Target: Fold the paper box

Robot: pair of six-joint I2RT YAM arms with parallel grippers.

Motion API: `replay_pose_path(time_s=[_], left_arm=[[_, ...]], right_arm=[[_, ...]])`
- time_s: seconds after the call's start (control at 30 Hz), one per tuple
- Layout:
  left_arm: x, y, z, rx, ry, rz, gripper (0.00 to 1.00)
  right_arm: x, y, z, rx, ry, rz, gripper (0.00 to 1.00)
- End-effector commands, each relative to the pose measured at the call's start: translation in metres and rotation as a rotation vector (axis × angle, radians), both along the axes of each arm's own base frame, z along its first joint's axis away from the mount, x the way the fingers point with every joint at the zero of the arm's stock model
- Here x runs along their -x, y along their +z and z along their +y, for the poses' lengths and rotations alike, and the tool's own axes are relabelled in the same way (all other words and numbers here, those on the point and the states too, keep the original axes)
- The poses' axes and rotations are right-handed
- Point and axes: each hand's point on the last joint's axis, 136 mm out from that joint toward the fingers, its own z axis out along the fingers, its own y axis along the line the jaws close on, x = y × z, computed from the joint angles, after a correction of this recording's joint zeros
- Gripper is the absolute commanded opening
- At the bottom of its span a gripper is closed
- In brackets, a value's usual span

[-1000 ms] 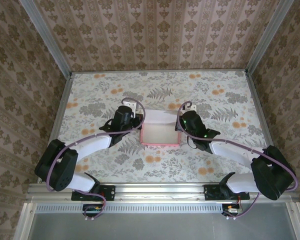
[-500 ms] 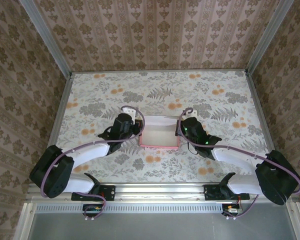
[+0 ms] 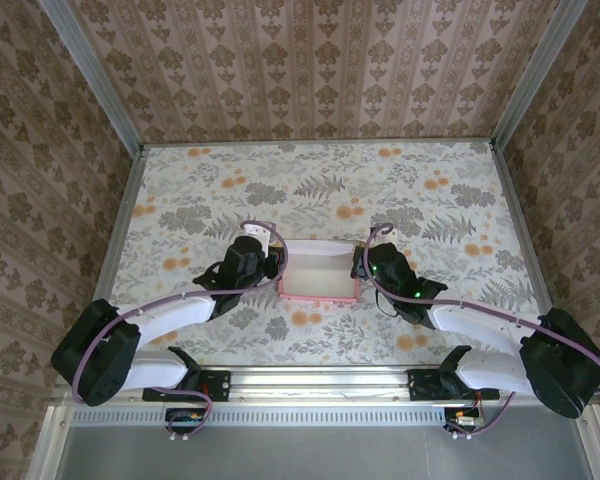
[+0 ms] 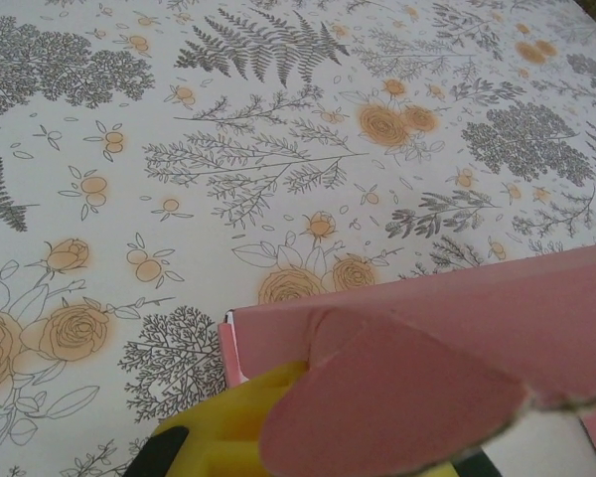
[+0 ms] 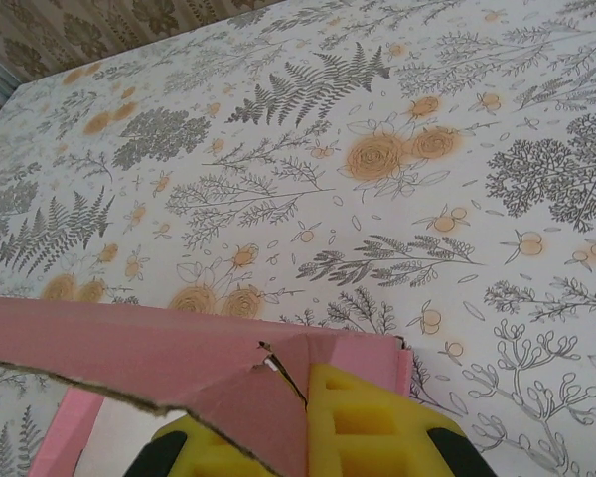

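Left gripper (image 3: pixel 276 262) is at the left end of the paper box (image 3: pixel 320 268), right gripper (image 3: pixel 360 262) at the right end. Both are pressed together on thin card.

- Left wrist view: a rounded pink flap lies over the yellow foam-like finger pad (image 4: pixel 228 432). The flap has a matte surface and a slightly ragged cut edge. A straight pink wall runs off to the right behind it, with the pale inner side showing at the bottom right corner.
- Right wrist view: a pointed flap with a slit sits between the two yellow fingers (image 5: pixel 363 422). The right finger has square moulded recesses. The long pink panel (image 5: pixel 129 348) stretches left and its lower edge is rough and fibrous.
- Box location: centre of the table (image 3: pixel 280 180), slightly towards the near side, between the two wrists. From the top it reads as a shallow rectangular tray. It has a whitish floor, a pink near wall standing up, and a pale far panel leaning outward.
- Table surface: smooth, flat, pale sheet printed with grey ferns and orange roses.
- Arms: black wrist housings and white links, with purple cable looped along each. Both reach inward from the near edge.
- Enclosure walls: patterned brown damask paper with aluminium corner profiles.
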Motion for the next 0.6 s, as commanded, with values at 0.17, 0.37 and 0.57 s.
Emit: replay_pose_path(time_s=[0.17,0.37,0.57], left_arm=[[0.018,-0.024,0.005,-0.056,-0.01,0.058,0.0],[0.02,-0.024,0.005,-0.075,-0.007,0.038,0.0],[0.022,-0.025,0.006,-0.097,-0.011,0.024,0.0]], right_arm=[[0.01,-0.006,-0.003,-0.052,-0.02,-0.016,0.1],[0.015,-0.003,-0.002,-0.053,0.0,-0.029,0.11],[0.022,0.002,-0.002,-0.054,0.028,-0.032,0.26]])
